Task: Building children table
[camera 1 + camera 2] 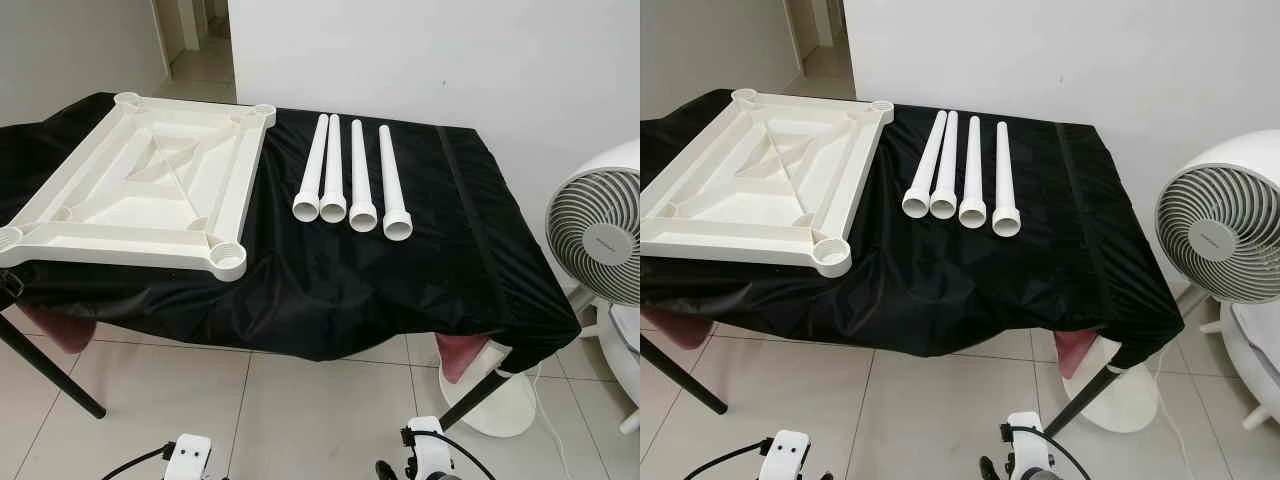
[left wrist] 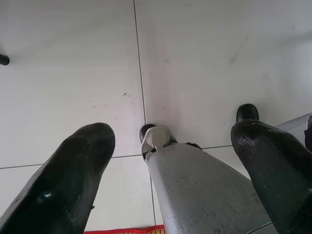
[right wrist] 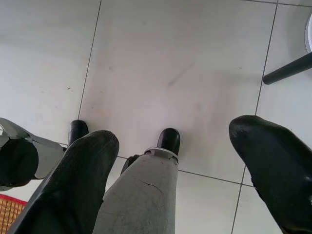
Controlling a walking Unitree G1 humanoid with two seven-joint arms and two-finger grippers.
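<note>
Both tools, left (image 2: 165,180) and right (image 3: 180,180), hung wide open over floor tiles. Four white plastic tube legs (image 1: 352,180) lay beside the upturned cream plastic tabletop (image 1: 140,185) on the black-draped desk (image 1: 400,270); light, stiff, slippery, so grab mid-shaft.

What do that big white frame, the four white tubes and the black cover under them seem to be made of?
The white frame looks like moulded plastic: cream, slightly glossy, with ribs and round corner sockets. The four tubes seem the same smooth plastic, hollow at their open ends. The black cover looks like thin synthetic cloth, perhaps nylon: it creases, drapes over the edge and has a faint sheen.
</note>
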